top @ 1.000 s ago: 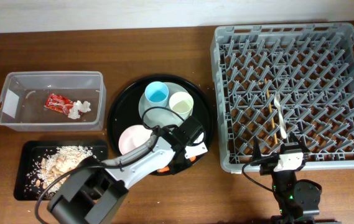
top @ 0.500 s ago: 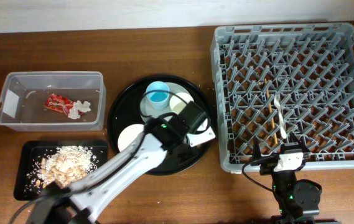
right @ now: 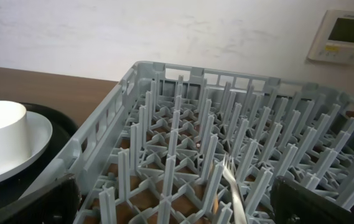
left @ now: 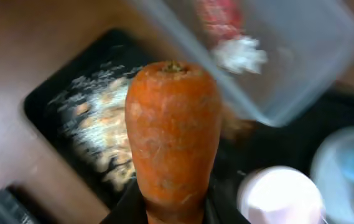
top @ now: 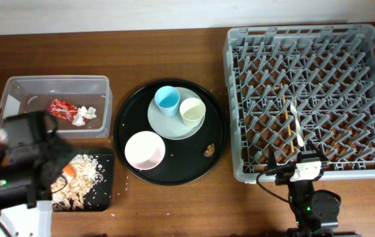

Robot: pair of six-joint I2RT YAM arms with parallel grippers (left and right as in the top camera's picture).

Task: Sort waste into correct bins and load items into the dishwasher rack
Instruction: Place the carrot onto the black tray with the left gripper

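Left end effector (left: 172, 208) is clamped tight on the fat orange carrot (left: 172, 124), hanging right over the shallow black tray (top: 106, 199) with the noodle scraps (top: 84, 167). Right end effector (right: 183, 202) is way off to the tray's right, spread wide, holding nothing.

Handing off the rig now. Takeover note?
Left end effector: shut on the orange carrot, over the shallow black rectangular tray holding beige noodle-like scraps.
Right end effector: open, empty, parked by the grey plastic grid dishwasher rack.
Done: red snack wrapper and crumpled white tissue lie in the clear plastic tub.
Left: release carrot; bin the small brown scrap on the large round black tray; rack the small blue cup, cream-white cup, round pale grey plate, pinkish-white bowl, none loaded yet.
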